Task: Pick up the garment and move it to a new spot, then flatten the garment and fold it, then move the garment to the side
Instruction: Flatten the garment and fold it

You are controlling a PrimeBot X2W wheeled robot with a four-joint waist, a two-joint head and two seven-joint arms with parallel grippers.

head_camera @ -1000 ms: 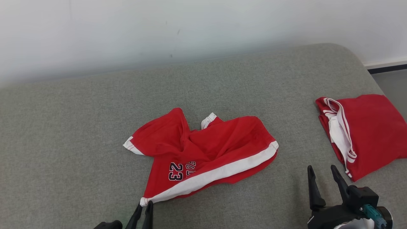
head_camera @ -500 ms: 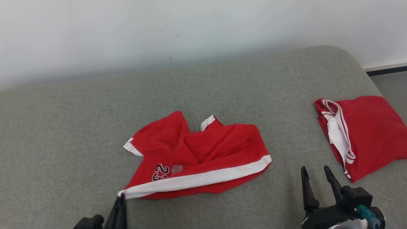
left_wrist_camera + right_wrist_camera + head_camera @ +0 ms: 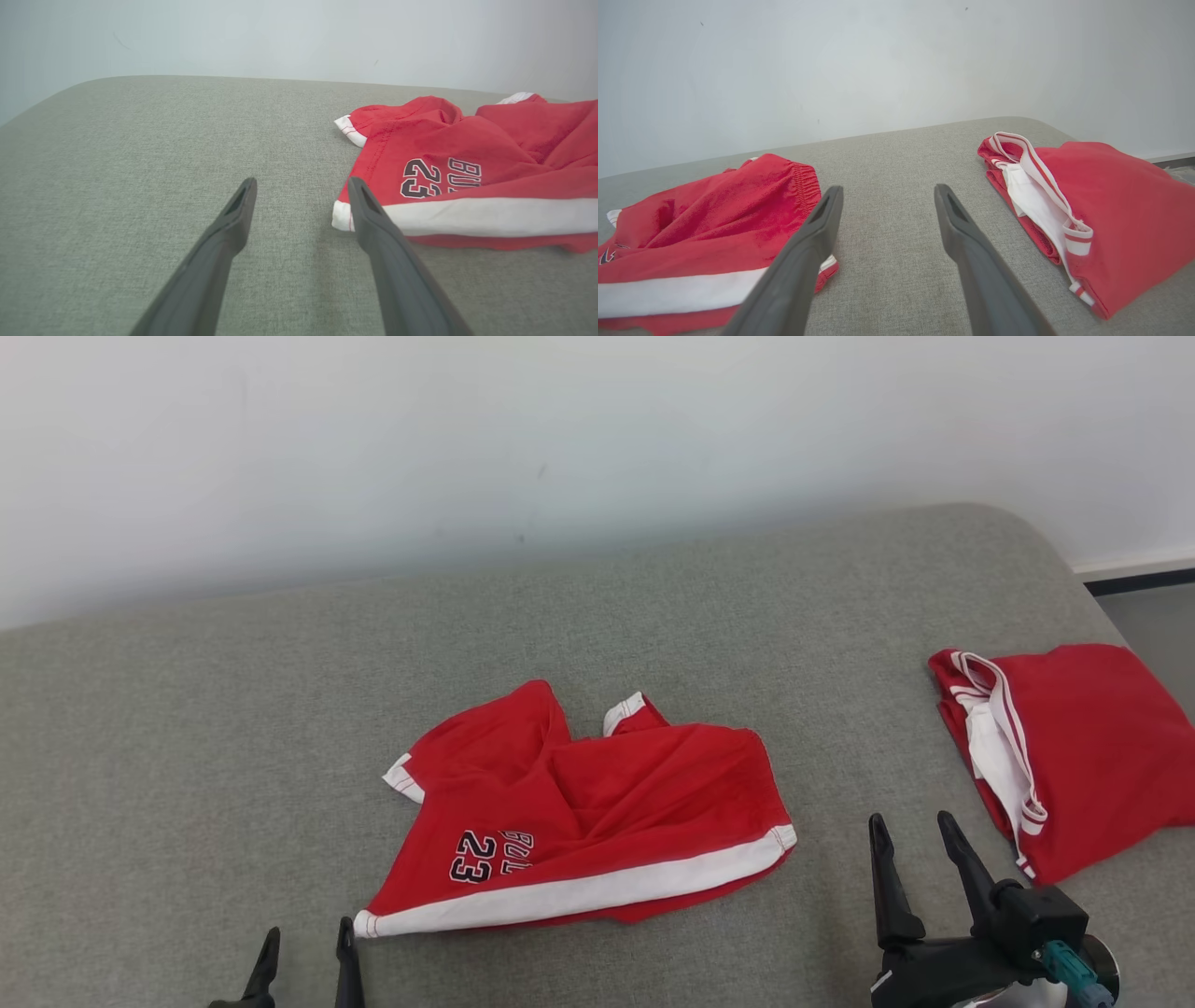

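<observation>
1. Jaws: the left gripper [image 3: 301, 186] stands wide open, with only bare cushion between its fingers. The right gripper [image 3: 888, 196] is spread just as wide and is also empty.
2. Task item: red shorts [image 3: 597, 803] with a white side stripe and a dark "23" print. They lie rumpled and partly spread on the cushion between the two grippers, to the right of the left jaws and to the left of the right jaws.
3. The hem corner [image 3: 341, 217] at the end of the white stripe lies just beside the tip of the left gripper's right-hand finger [image 3: 373, 224]. I cannot tell whether they touch.
4. The gathered waistband end lies ahead and to the left of the right jaws. It is near the left finger but apart from it.
5. A folded red garment [image 3: 1092, 747] with white trim lies just to the right of the right jaws, well apart from the shorts.
6. A grey cushion [image 3: 233, 709] lies under everything, and a pale wall [image 3: 560, 429] stands beyond both sets of jaws.
</observation>
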